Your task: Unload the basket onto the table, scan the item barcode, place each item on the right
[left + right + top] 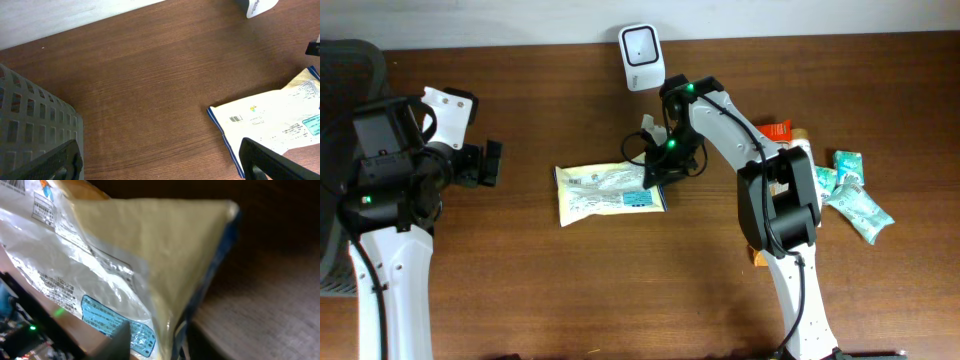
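The packet (605,192) is a flat, pale cream pouch with a thin blue border. It lies lengthwise near the middle of the surface (570,290), roughly level with the scanner's side of centre. Its face carries fine dark print, a light blue label near its right end and a small barcode (235,118) close to its left end, which the left wrist view shows facing up. The white scanner (640,44) stands at the back edge of the surface, apart from the packet.

The right hand (663,165) sits at the packet's right end, over the corner nearest the scanner. The right wrist view is filled with the packet at very close range. One corner rises toward the lens and the foil creases beneath it, with the blue label at the bottom. Only parts of two dark fingers show there. I cannot tell whether the fingers are pinching the pouch or only touching it.

The left hand (490,163) hangs near the left edge of the surface with its fingers wide apart and nothing between them. In its own view, only the fingertips show. The packet's right end is cut off, and the print on it is too small to read.
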Action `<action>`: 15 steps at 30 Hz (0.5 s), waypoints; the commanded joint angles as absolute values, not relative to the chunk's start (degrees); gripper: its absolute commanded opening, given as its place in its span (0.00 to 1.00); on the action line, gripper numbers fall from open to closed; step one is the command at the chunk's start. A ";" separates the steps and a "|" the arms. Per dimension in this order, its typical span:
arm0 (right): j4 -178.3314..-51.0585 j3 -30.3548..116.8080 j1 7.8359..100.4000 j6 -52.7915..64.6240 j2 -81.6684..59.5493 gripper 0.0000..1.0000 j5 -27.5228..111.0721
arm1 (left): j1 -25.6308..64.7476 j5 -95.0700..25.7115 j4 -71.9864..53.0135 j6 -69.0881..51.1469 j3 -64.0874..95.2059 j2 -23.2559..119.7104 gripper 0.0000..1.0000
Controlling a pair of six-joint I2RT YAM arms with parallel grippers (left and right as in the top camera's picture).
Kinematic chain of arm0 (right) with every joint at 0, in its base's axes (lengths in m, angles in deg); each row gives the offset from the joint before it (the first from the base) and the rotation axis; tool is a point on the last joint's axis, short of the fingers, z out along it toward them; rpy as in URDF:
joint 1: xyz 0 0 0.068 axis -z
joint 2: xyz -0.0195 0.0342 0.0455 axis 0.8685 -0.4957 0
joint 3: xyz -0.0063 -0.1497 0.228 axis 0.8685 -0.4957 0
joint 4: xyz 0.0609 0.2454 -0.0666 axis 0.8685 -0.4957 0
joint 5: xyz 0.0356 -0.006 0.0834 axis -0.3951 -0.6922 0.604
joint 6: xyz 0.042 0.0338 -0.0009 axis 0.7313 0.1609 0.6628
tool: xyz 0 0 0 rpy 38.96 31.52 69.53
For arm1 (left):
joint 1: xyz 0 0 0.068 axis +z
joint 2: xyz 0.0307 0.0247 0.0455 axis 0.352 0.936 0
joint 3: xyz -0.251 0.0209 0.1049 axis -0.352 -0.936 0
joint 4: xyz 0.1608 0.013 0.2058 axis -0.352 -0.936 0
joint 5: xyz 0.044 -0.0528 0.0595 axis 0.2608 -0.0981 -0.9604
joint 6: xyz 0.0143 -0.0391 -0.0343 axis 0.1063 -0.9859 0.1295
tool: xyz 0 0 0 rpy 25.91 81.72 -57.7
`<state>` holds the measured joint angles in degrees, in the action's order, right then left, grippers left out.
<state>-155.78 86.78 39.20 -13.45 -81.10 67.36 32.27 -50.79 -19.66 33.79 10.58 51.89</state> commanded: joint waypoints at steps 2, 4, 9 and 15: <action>-152.54 87.06 38.94 -13.69 -78.96 0.79 66.07 | 32.40 -50.79 -19.57 34.69 10.73 51.23 0.99; -149.92 87.04 38.94 -13.67 -79.05 0.99 66.07 | 32.40 -50.79 -19.55 34.67 10.73 51.23 0.99; -143.64 86.47 36.45 -10.89 -80.99 0.99 70.35 | 32.40 -50.79 -19.55 34.67 10.73 51.23 0.99; -136.58 81.90 29.71 7.69 -84.90 0.54 59.49 | 32.40 -50.79 -19.55 34.67 10.73 51.23 0.99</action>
